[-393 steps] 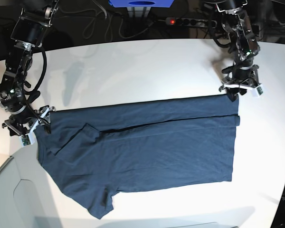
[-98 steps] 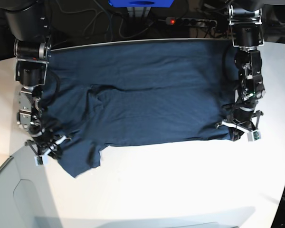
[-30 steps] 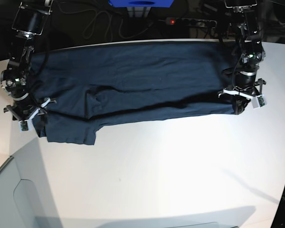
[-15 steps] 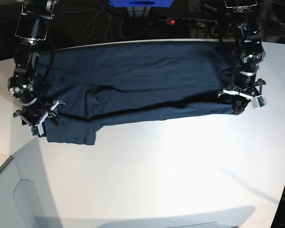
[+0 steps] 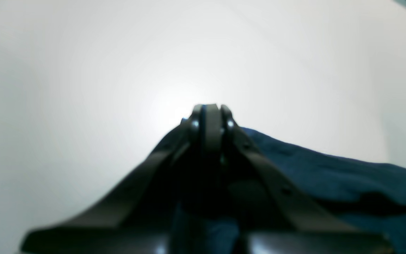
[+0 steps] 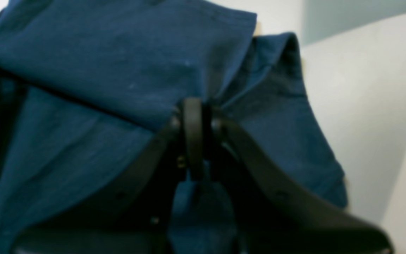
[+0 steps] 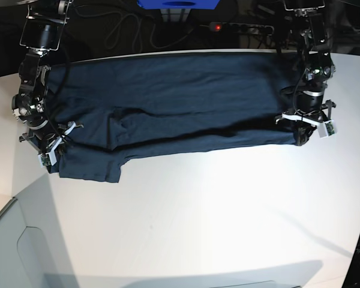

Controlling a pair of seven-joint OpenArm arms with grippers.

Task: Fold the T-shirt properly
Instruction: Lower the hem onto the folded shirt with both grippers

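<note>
I am looking at the white tabletop [image 7: 228, 228] first, with the T-shirt [image 7: 168, 102] lying across its far half, spread wide from one arm to the other and doubled lengthwise, its near edge rumpled and one sleeve poking out toward me at the collar end. I am judging this as the middle of a lengthwise fold. At the hem corner of the T-shirt, my left tool [image 7: 304, 131] is pinching the cloth with its jaws fully closed; the wrist view shows fabric trailing from the tips. At the sleeve end of the T-shirt, my right tool [image 7: 53, 146] is clamping shut on a bunched layer. Next I am planning to carry both corners together, keeping the cloth taut so the fold lands straight.
</note>
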